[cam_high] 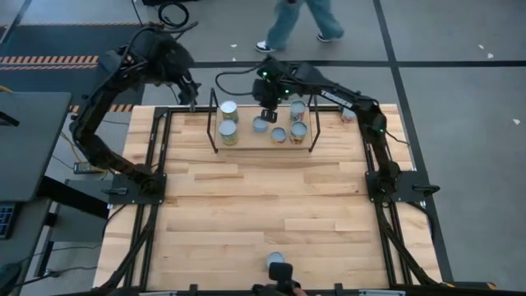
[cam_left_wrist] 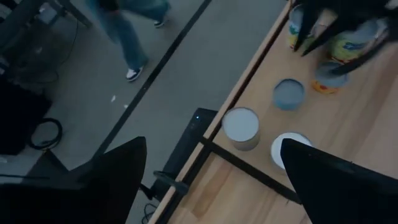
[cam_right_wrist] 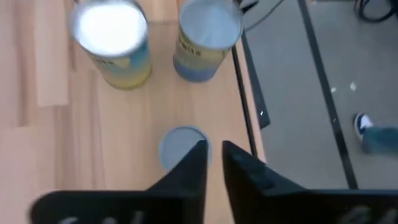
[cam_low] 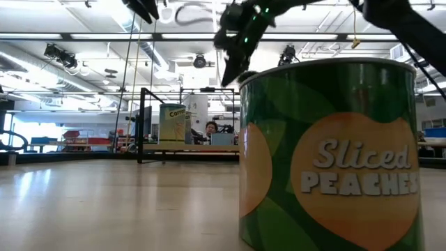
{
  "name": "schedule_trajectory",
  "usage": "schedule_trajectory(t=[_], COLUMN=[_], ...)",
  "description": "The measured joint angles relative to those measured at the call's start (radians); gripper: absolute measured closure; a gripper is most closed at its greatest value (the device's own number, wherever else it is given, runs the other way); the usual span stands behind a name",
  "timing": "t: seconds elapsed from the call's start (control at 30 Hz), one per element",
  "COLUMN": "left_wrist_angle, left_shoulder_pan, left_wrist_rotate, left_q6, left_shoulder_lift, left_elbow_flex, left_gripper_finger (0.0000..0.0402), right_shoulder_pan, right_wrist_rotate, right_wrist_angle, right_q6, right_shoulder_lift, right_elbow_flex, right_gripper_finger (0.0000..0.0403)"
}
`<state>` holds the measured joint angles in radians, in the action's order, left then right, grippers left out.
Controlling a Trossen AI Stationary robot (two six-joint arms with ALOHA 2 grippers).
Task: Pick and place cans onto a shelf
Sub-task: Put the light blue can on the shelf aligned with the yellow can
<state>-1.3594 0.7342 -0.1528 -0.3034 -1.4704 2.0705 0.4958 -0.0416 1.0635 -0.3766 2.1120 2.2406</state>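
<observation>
The black wire shelf (cam_high: 215,123) stands at the table's far middle. Several cans stand upright on their bases within its frame: two tall ones at its left end (cam_high: 228,110), one of them white-topped (cam_right_wrist: 112,37), a low tin (cam_high: 260,125) and others toward its right end (cam_high: 297,130). A green peaches can (cam_low: 334,153) stands alone at the near edge (cam_high: 276,261). My right gripper (cam_right_wrist: 214,163) hovers above the shelf beside the low tin (cam_right_wrist: 180,146), fingers shut, empty. My left gripper (cam_left_wrist: 214,180) is open and empty, raised off the shelf's far left corner (cam_high: 191,94).
The black arm-mount rails (cam_high: 156,177) run along both sides of the table. One more small can (cam_high: 349,114) stands outside the shelf's right end. A person (cam_high: 300,20) walks on the floor beyond the far edge. Bare wood (cam_high: 263,205) lies between the shelf and the near edge.
</observation>
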Motion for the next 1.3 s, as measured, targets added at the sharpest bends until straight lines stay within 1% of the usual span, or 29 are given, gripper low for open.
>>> schedule_trajectory(t=[0.13, 0.2, 0.37, 0.47, 0.6, 0.73, 1.0, 1.1, 1.2, 1.3], left_wrist_angle=[-0.001, -0.003, -0.006, -0.008, -0.008, -0.008, -0.008, -0.008, -0.008, -0.01], left_shoulder_pan=[0.009, 0.016, 0.051, 0.073, 0.098, 0.117, 0.129, 0.129, 0.129, 0.129], left_wrist_rotate=[0.001, -0.001, 0.001, -0.001, 0.002, -0.001, 0.0, -0.001, 0.0, 0.0], left_q6=[-0.005, -0.01, -0.01, -0.011, -0.019, -0.022, -0.023, -0.024, -0.024, -0.024], left_shoulder_lift=[0.0, 0.0, 0.0, 0.0, 0.0, 0.0, 0.004, 0.005, 0.005, 0.005], left_elbow_flex=[0.0, 0.0, 0.0, 0.0, 0.0, 0.0, 0.0, 0.0, 0.0, 0.0], left_gripper_finger=[0.0026, 0.0026, 0.0026, 0.0026, 0.0026, 0.0026, 0.0026, 0.0026, 0.0026, 0.0026], right_shoulder_pan=[-0.001, -0.001, 0.005, 0.014, 0.028, 0.04, 0.047, 0.058, 0.063, 0.071], right_wrist_rotate=[-0.003, -0.009, -0.067, -0.109, -0.102, -0.12, -0.112, -0.146, -0.136, -0.185], right_wrist_angle=[-0.001, -0.013, -0.016, -0.016, -0.021, -0.023, -0.001, 0.016, 0.018, 0.016], right_q6=[0.01, 0.01, 0.019, 0.018, 0.019, 0.019, 0.019, 0.019, 0.019, 0.019], right_shoulder_lift=[0.058, 0.089, 0.169, 0.195, 0.226, 0.259, 0.261, 0.261, 0.261, 0.261], right_elbow_flex=[0.0, 0.0, 0.0, 0.0, 0.0, 0.0, 0.0, 0.0, 0.0, 0.0], right_gripper_finger=[0.0388, 0.0397, 0.0391, 0.0396, 0.0398, 0.0398, 0.04, 0.04, 0.04, 0.04])
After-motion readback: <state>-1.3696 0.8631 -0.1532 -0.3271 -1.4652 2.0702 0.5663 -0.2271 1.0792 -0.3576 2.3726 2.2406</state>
